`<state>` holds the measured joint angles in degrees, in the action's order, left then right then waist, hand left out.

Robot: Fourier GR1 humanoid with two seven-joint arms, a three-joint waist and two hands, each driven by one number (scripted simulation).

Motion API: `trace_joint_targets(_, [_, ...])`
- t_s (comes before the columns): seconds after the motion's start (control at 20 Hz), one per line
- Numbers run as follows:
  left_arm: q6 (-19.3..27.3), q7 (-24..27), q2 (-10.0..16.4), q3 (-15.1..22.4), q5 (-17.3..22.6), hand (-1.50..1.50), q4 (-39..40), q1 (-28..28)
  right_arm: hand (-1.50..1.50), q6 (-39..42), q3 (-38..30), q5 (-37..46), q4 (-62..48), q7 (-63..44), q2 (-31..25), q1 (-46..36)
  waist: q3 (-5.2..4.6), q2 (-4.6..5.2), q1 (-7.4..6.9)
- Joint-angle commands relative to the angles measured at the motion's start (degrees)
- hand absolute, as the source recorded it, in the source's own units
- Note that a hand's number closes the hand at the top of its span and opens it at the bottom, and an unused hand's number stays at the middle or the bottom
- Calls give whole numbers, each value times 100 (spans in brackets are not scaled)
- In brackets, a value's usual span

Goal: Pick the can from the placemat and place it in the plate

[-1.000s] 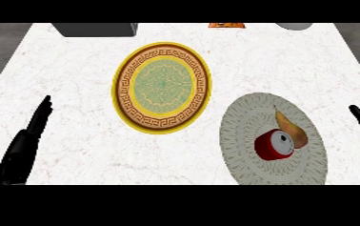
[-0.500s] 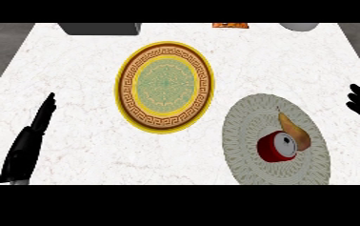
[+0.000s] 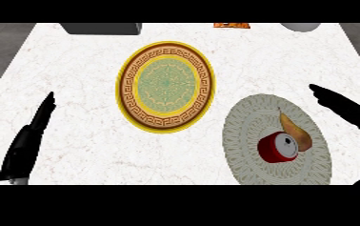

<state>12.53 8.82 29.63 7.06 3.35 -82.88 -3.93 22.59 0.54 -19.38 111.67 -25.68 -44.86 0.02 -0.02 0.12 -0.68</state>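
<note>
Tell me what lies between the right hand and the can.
Head view: a brown pointed item on the placemat lies between right hand and can.

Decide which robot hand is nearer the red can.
Right. The right hand is up and right of the can; the left hand sits at the view's far left, beyond the plate.

The top edge cuts off a dark grey block [image 3: 100, 28], a small orange item [image 3: 232, 25] and a pale grey round object [image 3: 301, 26] at the far side of the surface [image 3: 77, 77]; none can be identified. The right edge crops the right hand [image 3: 339, 104], only straight fingers showing. The placemat [image 3: 243, 139] loses its near rim to the lower edge.
</note>
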Motion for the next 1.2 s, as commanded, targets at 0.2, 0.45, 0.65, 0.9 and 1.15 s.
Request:
trace_joint_targets(0.2, [-136,-126,-73,-186,-141,0,-68,128,-150,1037,545,826,-1078,133,48,-858,3,-1,0])
trace_joint_targets(0.45, [-29,-294,-346,-142,-477,0,-596,-383,-150,1290,627,1678,-1701,714,647,-954,4,-12,24])
trace_joint_targets(0.65, [-337,310,-322,-475,-407,0,222,-116,-150,1539,791,1693,-1979,455,923,-1379,1,-3,13])
trace_joint_targets(0.9, [-469,-304,-358,-637,-450,0,-413,-117,-150,1595,945,1981,-1636,169,1458,-1167,2,-15,42])
trace_joint_targets(1.15, [-704,-77,-570,-828,-663,0,-76,-98,-150,1844,772,2815,-1996,842,1546,-848,2,-13,54])
